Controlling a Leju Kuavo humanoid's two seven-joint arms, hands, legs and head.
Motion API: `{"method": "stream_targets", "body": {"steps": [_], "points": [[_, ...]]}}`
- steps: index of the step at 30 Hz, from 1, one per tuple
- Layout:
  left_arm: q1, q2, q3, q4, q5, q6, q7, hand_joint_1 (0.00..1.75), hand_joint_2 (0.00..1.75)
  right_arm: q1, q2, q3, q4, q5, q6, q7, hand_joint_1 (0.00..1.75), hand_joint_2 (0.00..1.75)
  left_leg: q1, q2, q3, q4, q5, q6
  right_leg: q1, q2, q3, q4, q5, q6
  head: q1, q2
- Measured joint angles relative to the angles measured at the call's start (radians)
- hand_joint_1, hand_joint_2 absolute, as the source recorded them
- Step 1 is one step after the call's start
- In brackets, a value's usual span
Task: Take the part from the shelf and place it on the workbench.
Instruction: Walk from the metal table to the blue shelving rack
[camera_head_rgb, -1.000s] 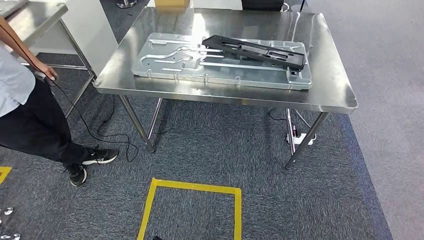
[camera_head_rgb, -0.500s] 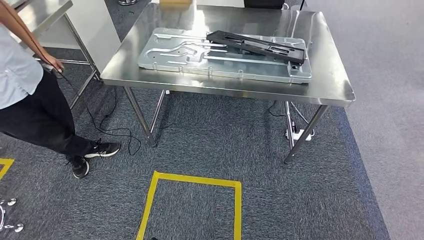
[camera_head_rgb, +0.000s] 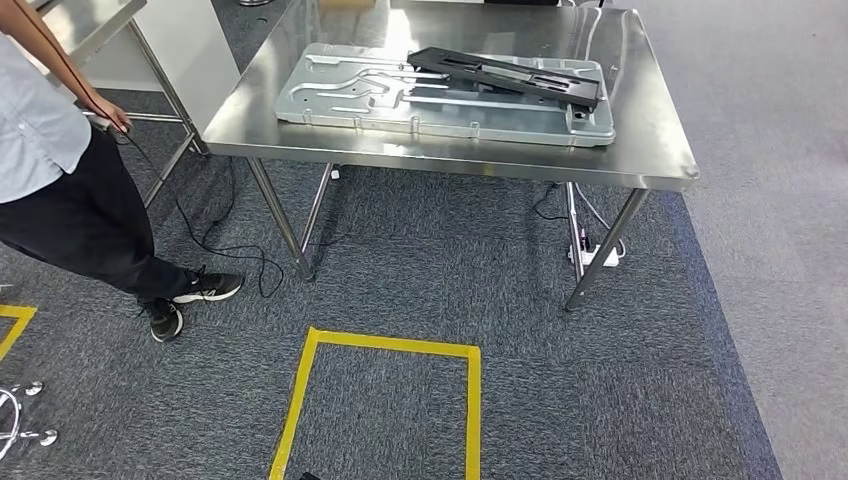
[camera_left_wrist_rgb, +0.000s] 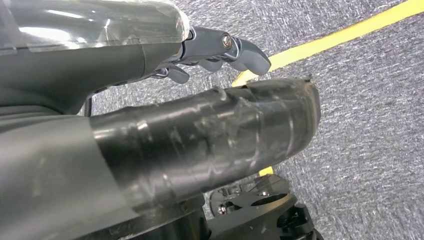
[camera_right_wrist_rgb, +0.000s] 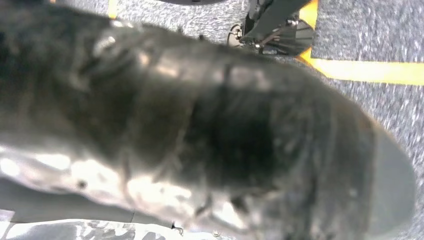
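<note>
There, black part (camera_head_rgb: 508, 77) lies on workbench's (camera_head_rgb: 655, 150) silver panel.

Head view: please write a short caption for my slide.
Black part lying on a silver panel atop the steel workbench.

Your right hand (camera_right_wrist_rgb: 210, 125) sits so close to its wrist camera that it is one dark blur, so you cannot tell how its fingers lie. The workbench (camera_head_rgb: 650, 150) loses its far edge to the head view's top edge (the person (camera_head_rgb: 60, 190) is likewise cropped at the left).
</note>
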Motion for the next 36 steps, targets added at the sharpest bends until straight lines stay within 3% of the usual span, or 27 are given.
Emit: {"method": "stream_targets", "body": {"steps": [2,4,5,6,7,9,11,14,15,17,19,20,21,22,25,26,30,31,33,35,36], "points": [[0.0,0.0,0.001,0.0,0.001,0.0,0.0,0.0,0.0,-0.001,0.0,-0.002,0.0,-0.001,0.002,-0.001,0.0,0.0,0.004,-0.003,-0.036,0.091,-0.071,-0.011,-0.002,-0.003,-0.014,-0.003,0.015,-0.013,-0.002,0.0],[0.001,0.0,0.002,0.0,0.002,0.0,0.0,0.0,0.0,-0.001,0.0,-0.005,0.0,-0.002,0.003,-0.004,0.0,0.0,0.007,-0.003,-0.081,0.221,-0.144,-0.02,0.0,-0.003,-0.034,0.001,0.027,-0.015,-0.003,0.0],[0.001,0.0,0.002,0.0,0.003,0.0,0.0,0.0,0.0,-0.001,0.0,-0.005,0.0,-0.001,0.003,-0.007,0.0,0.0,0.009,-0.003,-0.089,0.258,-0.157,-0.022,0.0,-0.004,-0.044,0.004,0.032,-0.014,-0.003,0.0],[0.002,0.0,0.002,0.0,0.005,0.0,0.0,0.0,0.0,0.0,0.0,-0.006,0.0,0.001,0.003,-0.01,0.0,0.0,0.01,-0.003,-0.078,0.257,-0.152,-0.023,0.001,-0.004,-0.054,0.008,0.036,-0.013,-0.003,0.0],[0.002,0.0,0.003,0.0,0.006,0.0,0.0,0.0,0.0,0.0,0.0,-0.006,0.0,0.003,0.004,-0.015,0.0,0.0,0.01,-0.003,-0.046,0.215,-0.13,-0.023,0.001,-0.003,-0.062,0.012,0.04,-0.011,-0.003,0.0],[0.001,0.0,0.005,0.0,0.007,0.001,-0.001,0.0,0.0,0.0,0.0,-0.006,0.0,0.008,0.011,-0.02,0.0,0.0,0.01,-0.003,0.047,0.065,-0.079,-0.016,0.002,-0.003,-0.073,0.02,0.045,-0.005,-0.003,0.0],[-0.002,0.0,0.008,0.0,0.008,0.001,-0.002,0.0,0.0,-0.001,0.0,-0.006,0.0,0.011,0.024,-0.025,0.0,0.0,0.006,-0.005,0.097,-0.03,-0.057,-0.006,0.003,-0.002,-0.078,0.024,0.052,0.006,-0.002,0.0],[0.001,0.0,0.01,0.0,0.009,0.001,-0.003,0.0,0.0,-0.001,0.0,-0.006,0.0,0.014,0.037,-0.033,0.0,0.0,0.003,-0.005,0.092,-0.043,-0.044,0.012,0.001,-0.002,-0.082,0.023,0.064,0.027,-0.002,0.0],[0.001,0.0,0.01,0.0,0.009,0.001,-0.003,0.0,0.0,-0.001,0.0,-0.006,0.0,0.014,0.039,-0.034,0.0,0.0,0.004,-0.003,0.089,-0.048,-0.035,0.021,0.001,-0.001,-0.086,0.031,0.055,0.032,-0.002,0.0],[0.0,0.0,0.01,0.0,0.009,0.001,-0.005,0.0,0.0,0.0,0.0,-0.006,0.0,0.014,0.04,-0.036,0.0,0.0,0.008,0.001,0.077,-0.056,-0.016,0.037,0.0,0.002,-0.116,0.101,-0.007,0.038,0.0,0.0],[0.0,-0.001,0.01,0.0,0.009,0.001,-0.006,0.0,0.0,0.0,0.0,-0.006,0.0,0.014,0.04,-0.036,0.0,0.0,0.006,0.002,0.056,-0.053,-0.002,0.043,0.0,0.002,-0.165,0.231,-0.09,0.042,0.0,0.0],[0.002,-0.001,0.01,0.0,0.009,0.001,-0.006,0.0,0.0,0.0,0.0,-0.006,0.0,0.014,0.04,-0.036,0.0,0.0,0.005,0.003,0.045,-0.051,0.004,0.043,-0.001,0.002,-0.178,0.28,-0.112,0.044,0.0,0.0],[0.002,0.0,0.01,0.0,0.01,0.001,-0.006,0.0,0.0,0.0,0.0,-0.006,0.0,0.014,0.04,-0.036,0.0,0.0,0.004,0.004,0.036,-0.048,0.009,0.042,-0.001,0.002,-0.173,0.294,-0.114,0.045,0.0,0.0],[0.003,0.0,0.01,0.0,0.01,0.001,-0.006,0.0,0.0,0.001,0.0,-0.006,0.0,0.014,0.041,-0.036,0.0,0.0,0.004,0.004,0.028,-0.044,0.012,0.04,-0.001,0.002,-0.146,0.264,-0.097,0.045,0.0,0.0],[0.002,-0.001,0.01,0.0,0.01,0.001,-0.007,0.0,0.0,-0.001,0.0,-0.006,0.0,0.015,0.041,-0.037,0.0,0.0,0.002,0.003,0.01,-0.026,0.017,0.033,0.0,0.002,-0.013,0.056,-0.03,0.036,0.0,0.0],[0.002,-0.001,0.01,0.0,0.01,0.001,-0.007,0.0,0.0,-0.002,0.0,-0.006,0.0,0.016,0.041,-0.038,0.0,0.0,0.0,0.003,0.006,-0.021,0.019,0.028,0.002,0.002,0.007,0.016,-0.022,0.031,0.0,0.0],[0.002,0.0,0.01,0.0,0.01,0.001,-0.009,0.0,0.0,-0.002,0.0,-0.007,0.0,0.018,0.047,-0.038,0.0,0.0,0.0,0.0,-0.005,-0.011,0.021,0.004,0.003,0.001,0.002,0.001,-0.003,0.007,-0.001,0.0],[0.002,0.0,0.01,0.0,0.01,0.001,-0.009,0.0,0.0,-0.002,0.0,-0.007,0.0,0.018,0.05,-0.038,0.0,0.0,0.002,-0.002,-0.014,0.008,0.002,-0.002,0.001,0.0,-0.003,-0.002,0.005,-0.001,-0.002,0.0],[0.002,0.001,0.01,0.0,0.01,0.001,-0.009,0.0,0.0,-0.003,0.0,-0.007,0.0,0.018,0.056,-0.037,0.0,0.0,0.006,-0.004,-0.052,0.108,-0.074,-0.013,-0.001,-0.002,-0.019,-0.004,0.02,-0.011,-0.004,0.0],[0.003,0.001,0.01,0.0,0.01,0.001,-0.009,0.0,0.0,-0.003,0.0,-0.007,0.0,0.019,0.06,-0.037,0.0,0.0,0.009,-0.004,-0.092,0.231,-0.142,-0.021,0.0,-0.003,-0.04,0.0,0.032,-0.012,-0.004,0.0],[0.003,0.001,0.01,0.0,0.01,0.001,-0.009,0.0,0.0,-0.003,0.0,-0.007,0.0,0.019,0.062,-0.037,0.0,0.0,0.01,-0.004,-0.093,0.256,-0.151,-0.023,0.0,-0.003,-0.049,0.003,0.037,-0.011,-0.004,0.0]]}}
